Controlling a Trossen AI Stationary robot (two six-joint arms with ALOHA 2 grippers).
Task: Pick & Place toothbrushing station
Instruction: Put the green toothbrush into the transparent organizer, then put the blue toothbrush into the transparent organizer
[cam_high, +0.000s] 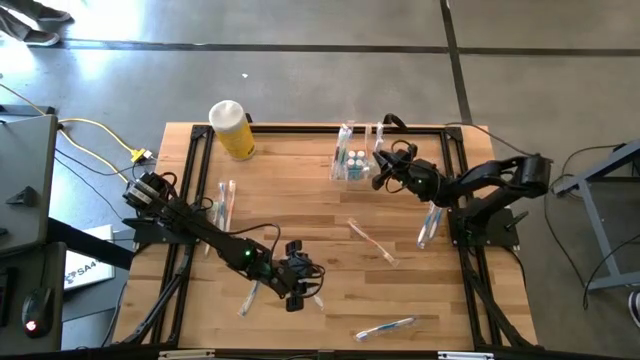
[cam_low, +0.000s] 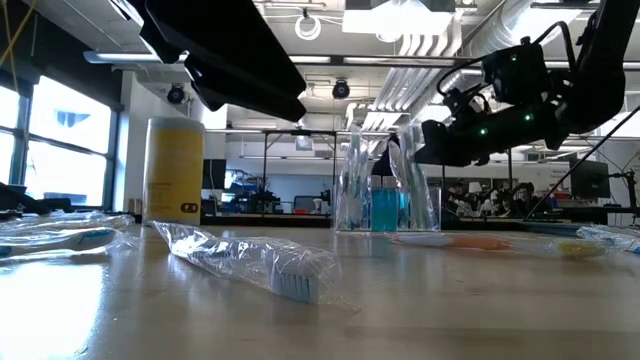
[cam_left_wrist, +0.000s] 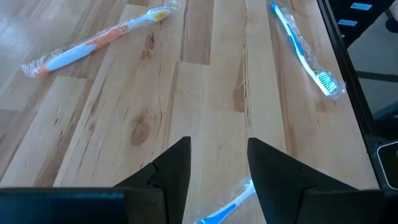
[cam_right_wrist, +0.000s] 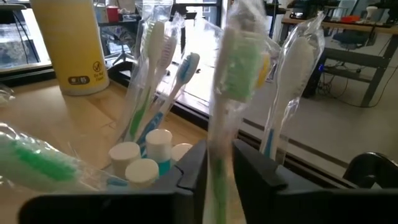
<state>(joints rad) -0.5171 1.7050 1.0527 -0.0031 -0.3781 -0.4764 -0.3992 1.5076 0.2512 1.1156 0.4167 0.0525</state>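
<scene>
over the clear cup (cam_high: 353, 166) at the table's far edge, a wrapped toothbrush (cam_right_wrist: 233, 93) is pinched upright by the right gripper (cam_high: 385, 170) (so it drops in beside the tubes (cam_right_wrist: 144, 163)). the left gripper (cam_high: 298, 285), fingers spread and empty, is kept raised above loose brushes (cam_left_wrist: 306, 46).

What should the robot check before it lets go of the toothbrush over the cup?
1. Wrapped toothbrush sits between the right gripper fingers: ok.
2. Right gripper is at the clear cup: ok in the high view.
3. Brush's lower end is inside the cup: cannot tell, hidden.
4. Cup has room: cannot tell; brushes and white-capped tubes already crowd it.
5. Yellow container stands apart from the cup: ok.
6. Left gripper is open, raised over the table's near side above a blue toothbrush, out of the way: ok.
</scene>
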